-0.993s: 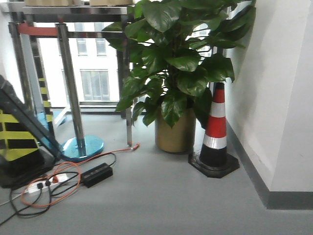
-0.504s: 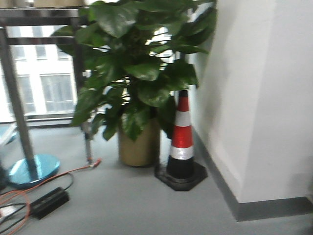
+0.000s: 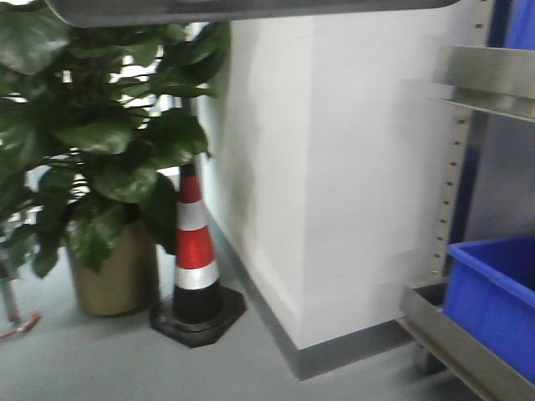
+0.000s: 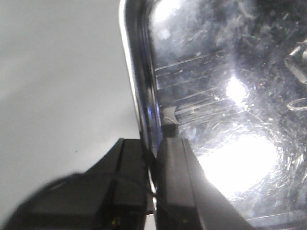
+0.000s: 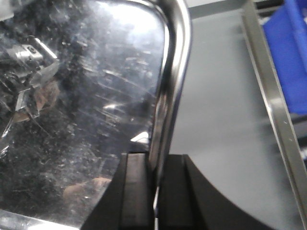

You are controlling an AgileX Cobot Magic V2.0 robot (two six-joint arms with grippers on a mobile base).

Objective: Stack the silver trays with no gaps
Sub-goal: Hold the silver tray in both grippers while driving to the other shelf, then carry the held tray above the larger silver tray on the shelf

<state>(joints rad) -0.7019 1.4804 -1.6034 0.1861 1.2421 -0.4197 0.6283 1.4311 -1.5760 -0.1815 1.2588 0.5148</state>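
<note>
Holding one silver tray (image 4: 230, 120) in the air, so I'd call this the carry step. My left hand (image 4: 152, 187) is clamped on one rim and my right hand (image 5: 154, 191) is pinched on the opposite rim, arms held high and spread. No second tray is in sight. My guess: next I head to the steel shelf (image 3: 456, 351) by the blue bin (image 3: 493, 292), then lower it square so it nests.

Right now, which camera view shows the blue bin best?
The front-facing view: the blue bin sits on the steel shelf, its front wall and rim visible. The right wrist view shows only a cropped blue part beyond the silver tray. The left wrist view shows none of it.
</note>
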